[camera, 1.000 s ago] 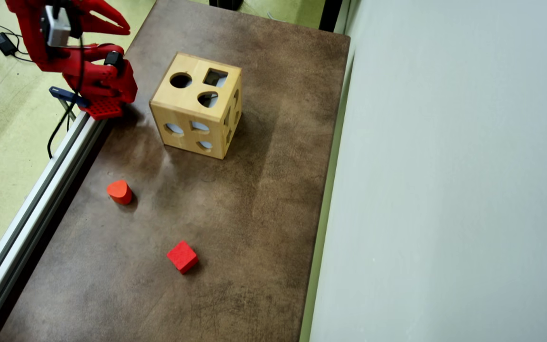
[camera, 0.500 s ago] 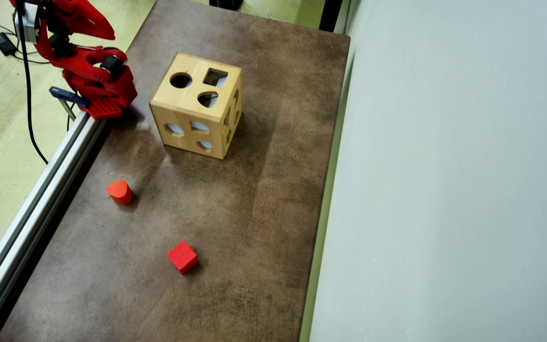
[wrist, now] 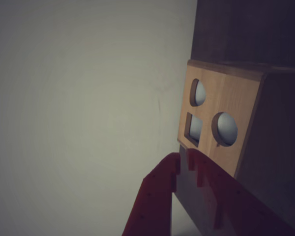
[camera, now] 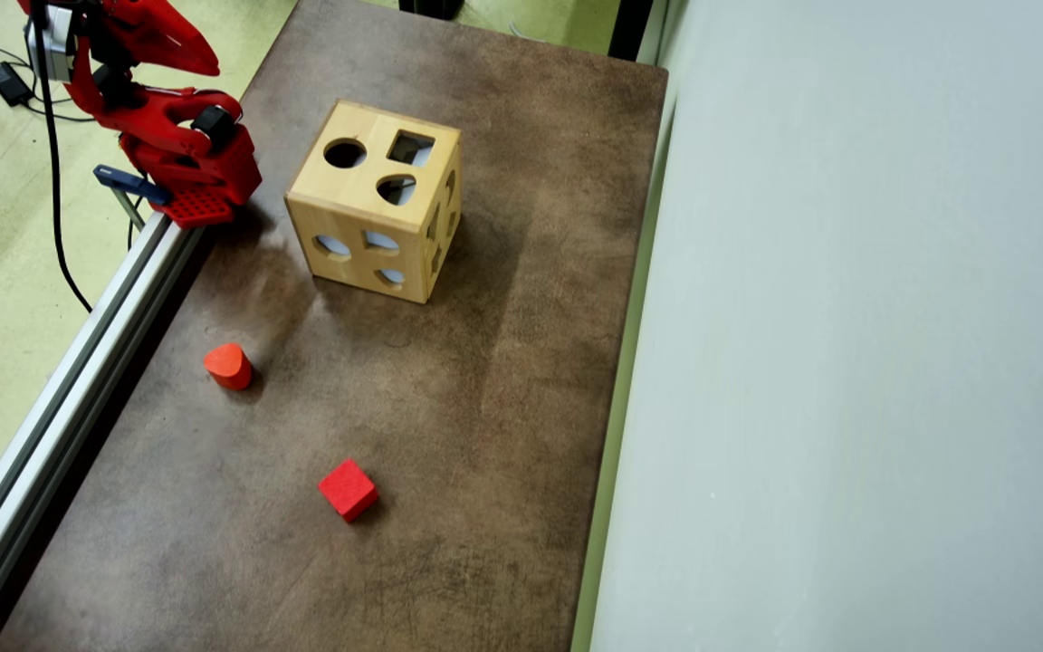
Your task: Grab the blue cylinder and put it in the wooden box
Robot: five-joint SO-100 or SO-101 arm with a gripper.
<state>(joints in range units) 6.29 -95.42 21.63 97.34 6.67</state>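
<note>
The red gripper is folded back at the far left corner of the overhead view, its two fingers meeting at the tips in the wrist view, closed and holding nothing, aimed toward the wooden box. On the brown table, the wooden box stands far and left of centre, shape cut-outs in its top and sides; the blue cylinder shows in neither view. Nearer, an orange-red rounded block lies by the left edge, and a red cube nearer still, well apart.
</note>
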